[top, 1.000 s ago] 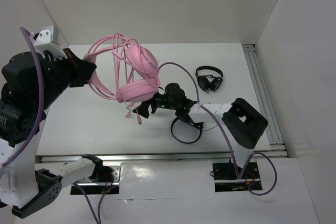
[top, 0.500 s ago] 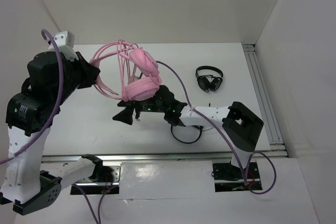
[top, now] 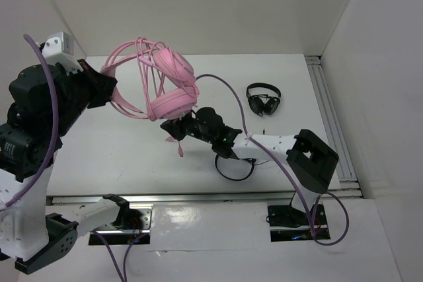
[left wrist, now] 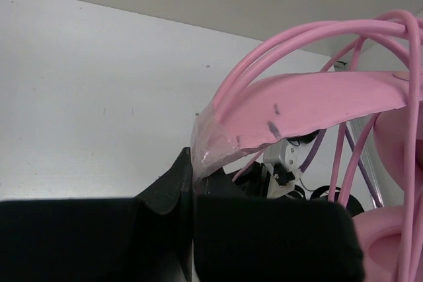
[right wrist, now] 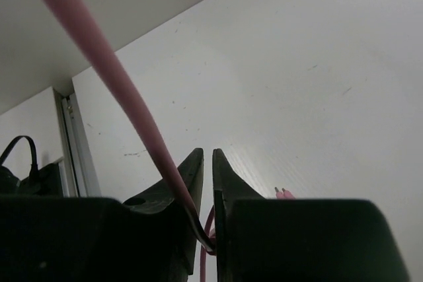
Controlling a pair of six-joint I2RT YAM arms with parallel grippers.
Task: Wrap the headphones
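1. Hanging clear of the white table [top: 99, 156], over its far left part: headphones [top: 168, 90], large, pink, with round padded cups and a headband of wires and a flat band.
2. Left gripper [top: 111, 88], raised at the far left: black fingers [left wrist: 165, 189] pressed fully together, clamped on the tip of the pink headband [left wrist: 310, 100] where a scrap of clear wrap covers it.
3. Right gripper [top: 169, 125], just near of the lower cup [top: 173, 104]: fingers set almost together with only a thin slit between them, pinching the thin pink cable [right wrist: 119, 77], the cable rising from the slit toward the far left in the right wrist view.
4. Cable strands looped over headband and cups, several crossing one another; number of turns not readable.
5. Plug end [top: 180, 152] of the cable, dangling below the right gripper; touching the table or not, cannot tell.
6. Small black headphones [top: 263, 99], lying on the table at the far right, well apart from the pink set.
7. Second black headphones [top: 232, 166], on the table near the middle, partly beneath the right arm.
8. Metal rail [top: 328, 117], running near to far along the right edge of the table.
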